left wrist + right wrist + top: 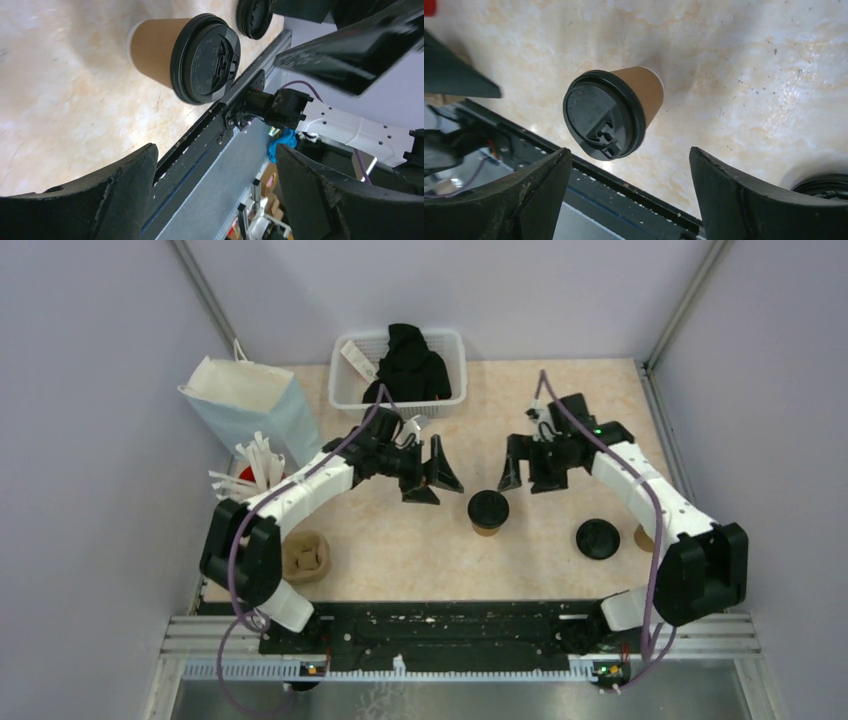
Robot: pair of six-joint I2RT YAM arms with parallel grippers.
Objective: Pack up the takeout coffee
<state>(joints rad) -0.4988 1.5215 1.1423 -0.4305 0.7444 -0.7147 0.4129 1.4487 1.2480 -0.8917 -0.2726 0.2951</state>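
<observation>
Left gripper: fingers spread wide, empty. Right gripper: likewise apart, holding nothing. Both arms reach inward over table, wrists tipped down toward takeout coffee. Cup upright, lidded, between grippers, touching neither. Loose black lid right of cup. Cup carrier near left arm base.

Beige table: lidded kraft cup, loose black lid, basket, paper bag, carrier
</observation>
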